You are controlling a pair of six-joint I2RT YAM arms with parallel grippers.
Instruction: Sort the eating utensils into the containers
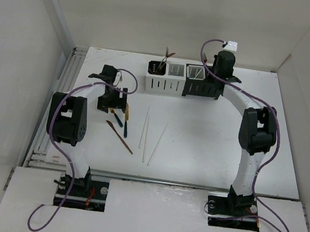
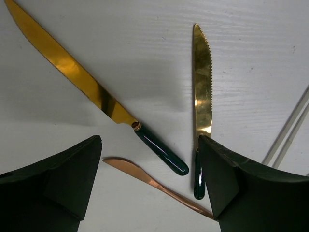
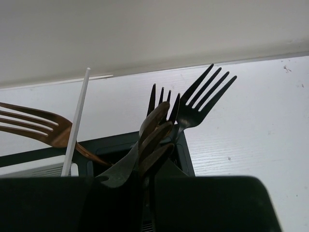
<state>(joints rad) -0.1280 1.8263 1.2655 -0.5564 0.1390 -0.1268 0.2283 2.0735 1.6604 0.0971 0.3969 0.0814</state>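
We are holding the left gripper [image 2: 149, 159] spread astride a gold knife [image 2: 203, 87] near the containers [image 1: 163, 86], to pinch it; whether the right gripper [image 1: 217, 66] is closing, we cannot tell.

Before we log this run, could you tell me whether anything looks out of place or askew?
Nothing looks damaged or spilled. The forks in the black box lean at mixed angles rather than upright, and three knives and the chopsticks lie loose on the table, unsorted.

White table [image 1: 209, 140] enclosed by white walls [image 1: 157, 13]
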